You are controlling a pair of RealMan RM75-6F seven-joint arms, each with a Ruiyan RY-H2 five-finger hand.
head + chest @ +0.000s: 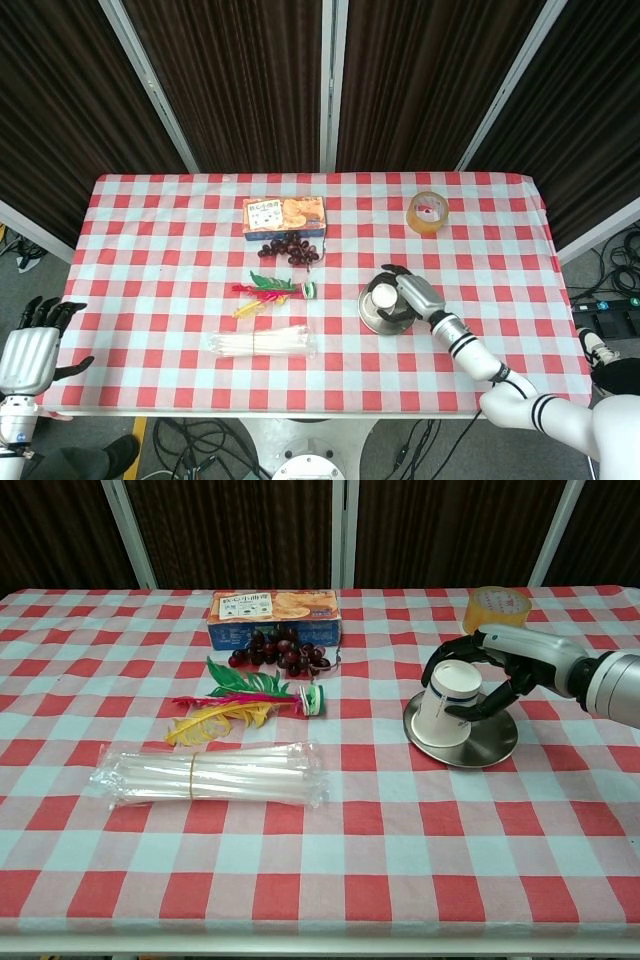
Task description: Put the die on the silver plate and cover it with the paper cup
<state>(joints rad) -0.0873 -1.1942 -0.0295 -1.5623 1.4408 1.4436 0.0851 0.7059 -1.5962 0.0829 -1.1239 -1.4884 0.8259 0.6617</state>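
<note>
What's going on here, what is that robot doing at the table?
The right robot hand holds an upside-down paper cup on the silver plate. The cup is tilted, with its rim low on the plate's left side. The die is not visible, so it may be under the cup. The left robot hand hangs off the table's left edge, holding nothing.

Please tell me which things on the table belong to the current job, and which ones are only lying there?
Job: paper cup, upside down on the silver plate, held by the right hand. The die is not visible.

Lying about: snack box, grapes, feathers, bag of straws, tape roll.
</note>
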